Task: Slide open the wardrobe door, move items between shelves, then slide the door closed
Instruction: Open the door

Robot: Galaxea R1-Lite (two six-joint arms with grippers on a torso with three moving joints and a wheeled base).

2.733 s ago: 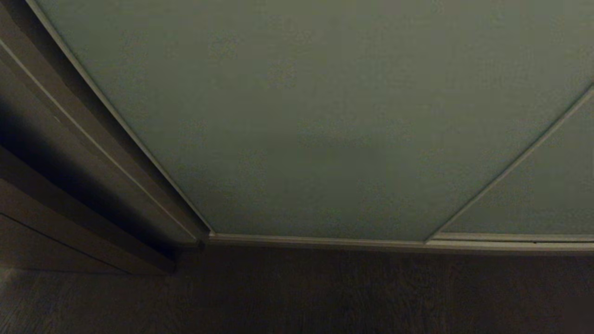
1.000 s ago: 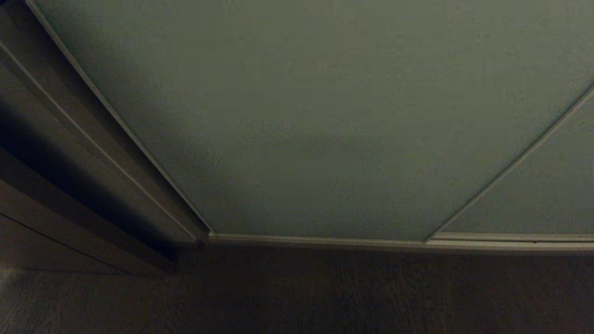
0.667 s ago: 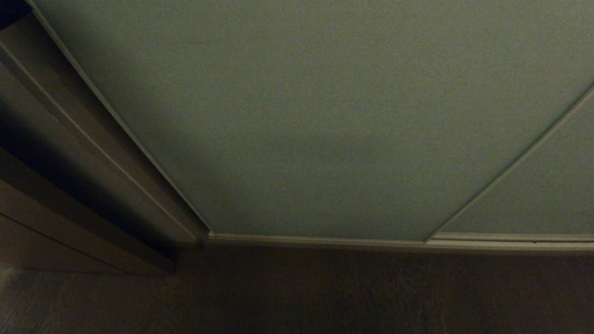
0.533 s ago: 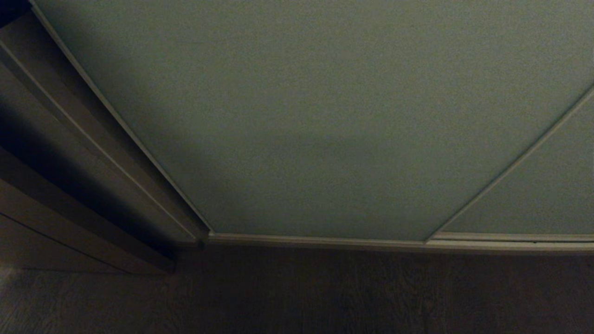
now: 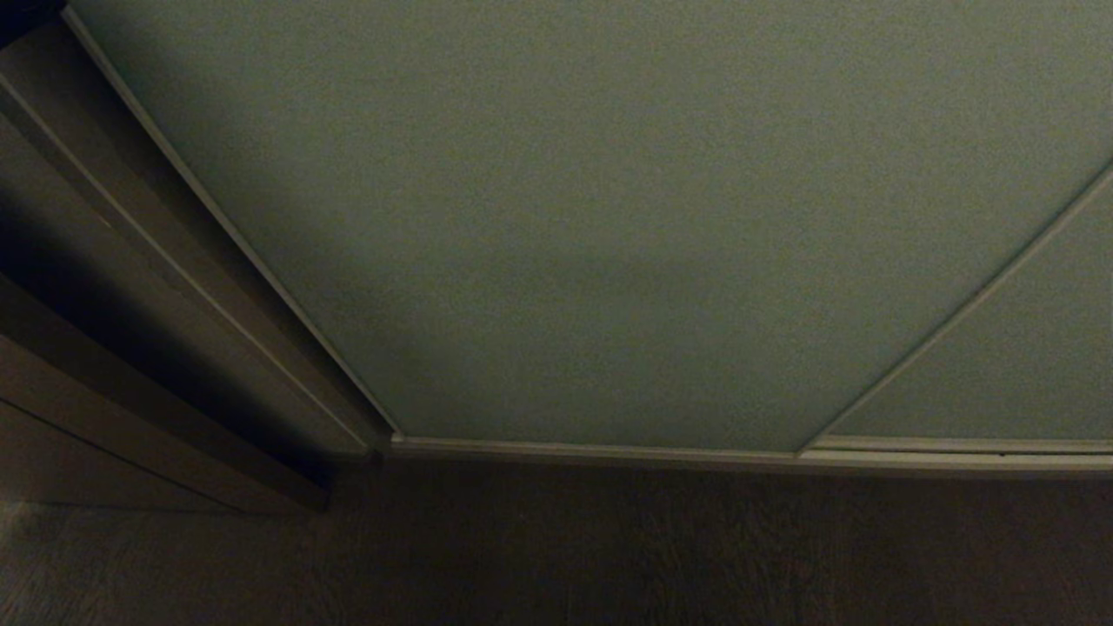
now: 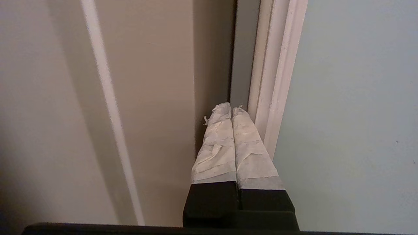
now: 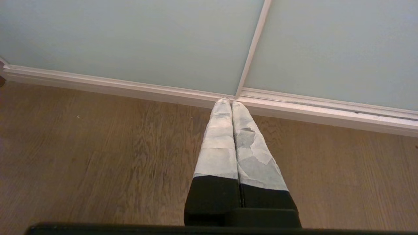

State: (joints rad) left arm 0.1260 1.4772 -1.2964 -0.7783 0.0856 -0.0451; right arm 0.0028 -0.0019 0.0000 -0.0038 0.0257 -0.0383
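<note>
Pale grey-green sliding wardrobe door [image 5: 609,217]

Readable text: none in any view.
Matte pale grey-green sliding wardrobe door panel [image 5: 609,217]: plain face, no lettering, label or number.
Thin cream frame edge of that door [image 6: 272,81]: bare, no marking.
Beige side panel beside the door [image 6: 153,81]: no writing or sign.
Brown wood-grain floor [image 7: 98,156]: grain only, no print.
White tape wrapped round the left pincer [image 6: 232,109]: blank, no brand or figures.
White tape wrapped round the right pincer [image 7: 231,102]: blank as well.
</note>
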